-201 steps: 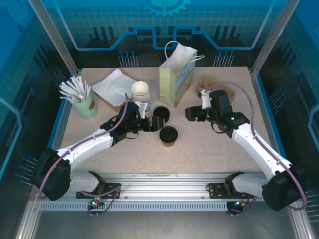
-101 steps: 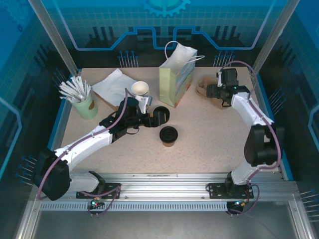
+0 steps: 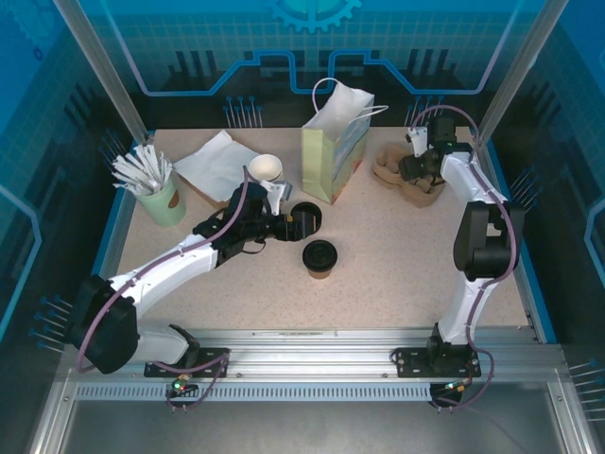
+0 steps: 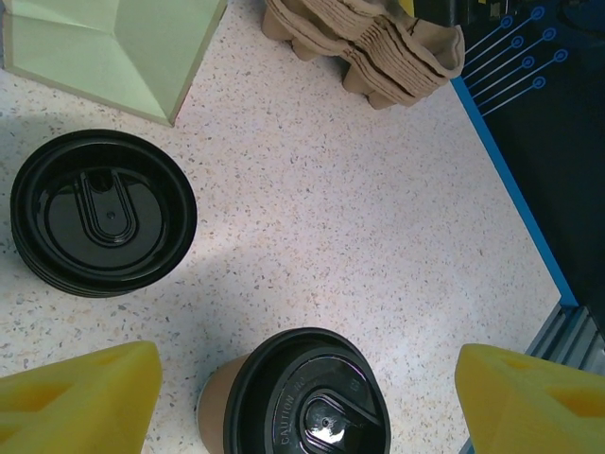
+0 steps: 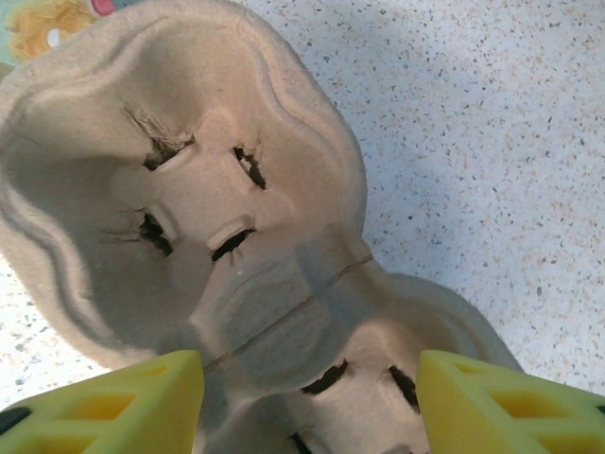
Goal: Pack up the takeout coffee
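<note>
Counter (image 3: 397, 284): nothing on it has shifted vs 1 s ago.

Big change = right arm (image 3: 482, 222). It was reaching over mid-counter near the coffee; now it's swung out to the far right corner, elbow folded up, w/ right gripper (image 5: 307, 405) over the pulp carrier stack (image 5: 236, 227). Jaws part open, one tip each side of the top carrier. Nothing held, contact not confirmable. Reads as: carrier gets fetched first, coffee after.

Left arm (image 3: 170, 274) has barely moved. Left gripper (image 4: 302, 397) jaws wide apart, empty.

Green paper bag (image 3: 331, 156) upright at back centre, mouth open upward. Prob. the final destination.

Takeout coffee (image 3: 319, 257): mid-counter, in front of the bag, just nearer than the loose lid stack (image 4: 102, 213) and apart from it. Hasn't moved in the last sec. Left wrist view has it low between the two tips, but top view puts the jaws closer to the lids. The cup is not inside the gap. It stands upright: long axis vertical, black lid up, base flat on counter. Should stay that way, so side grip on the tan wall below the lid rim. Packing not started.
</note>
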`<state>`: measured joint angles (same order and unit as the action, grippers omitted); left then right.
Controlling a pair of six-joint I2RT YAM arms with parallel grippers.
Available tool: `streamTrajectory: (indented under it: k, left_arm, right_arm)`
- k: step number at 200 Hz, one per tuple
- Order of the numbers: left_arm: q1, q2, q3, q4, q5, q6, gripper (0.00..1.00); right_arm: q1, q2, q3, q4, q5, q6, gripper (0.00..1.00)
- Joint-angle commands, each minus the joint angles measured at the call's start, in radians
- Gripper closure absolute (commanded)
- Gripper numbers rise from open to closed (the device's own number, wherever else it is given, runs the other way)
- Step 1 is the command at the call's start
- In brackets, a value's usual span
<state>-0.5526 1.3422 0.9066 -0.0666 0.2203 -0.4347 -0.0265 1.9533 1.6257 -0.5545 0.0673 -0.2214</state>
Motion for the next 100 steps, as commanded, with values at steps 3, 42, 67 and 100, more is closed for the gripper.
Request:
streamTrajectory:
  k: [3, 42, 67, 100]
  left_arm:
    - [0.006, 0.012, 0.029, -0.022, -0.017, 0.030, 0.18]
    - [0.005, 0.027, 0.030, -0.021, -0.009, 0.026, 0.18]
    - [0.005, 0.029, 0.032, -0.023, -0.004, 0.024, 0.18]
    - [0.005, 0.029, 0.026, -0.024, -0.007, 0.025, 0.18]
  right_arm:
    - [-0.019, 0.036, 0.044, -0.055, -0.049, -0.123, 0.39]
    - [-0.032, 0.088, 0.103, -0.093, -0.082, -0.191, 0.46]
    - [-0.032, 0.113, 0.137, -0.111, -0.089, -0.211, 0.48]
    - [-0.037, 0.139, 0.178, -0.139, -0.107, -0.231, 0.54]
